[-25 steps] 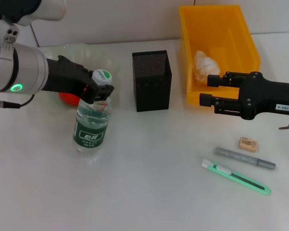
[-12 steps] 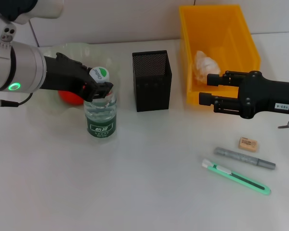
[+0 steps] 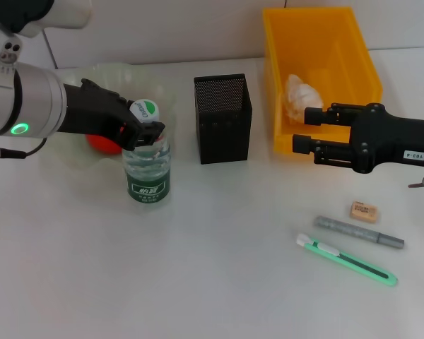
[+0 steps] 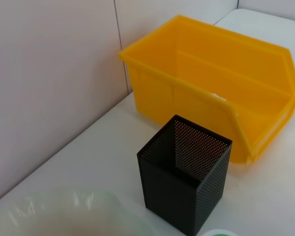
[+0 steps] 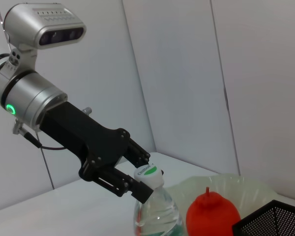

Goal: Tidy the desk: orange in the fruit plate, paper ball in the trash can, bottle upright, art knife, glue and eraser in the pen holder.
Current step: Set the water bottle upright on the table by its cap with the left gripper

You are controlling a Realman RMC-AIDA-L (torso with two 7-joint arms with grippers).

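Note:
The clear water bottle (image 3: 148, 169) with a green label stands upright on the table, left of the black mesh pen holder (image 3: 222, 118). My left gripper (image 3: 145, 128) is shut on its neck under the white cap; the right wrist view shows this grip on the bottle (image 5: 155, 211) too. The orange (image 3: 100, 143) lies in the clear fruit plate (image 3: 120, 74) behind the arm. The paper ball (image 3: 301, 94) lies in the yellow bin (image 3: 318, 56). My right gripper (image 3: 305, 131) is open by the bin's front. The eraser (image 3: 364, 211), the grey glue stick (image 3: 359, 232) and the green art knife (image 3: 346, 260) lie at the right front.
The pen holder (image 4: 184, 179) and the yellow bin (image 4: 211, 93) also show in the left wrist view, with the plate's rim (image 4: 64, 209) close by. A wall runs behind the table.
The bottle went from tilted and nearer the front to standing upright farther back, by the plate. My left gripper kept hold of its neck. The right arm has not moved.

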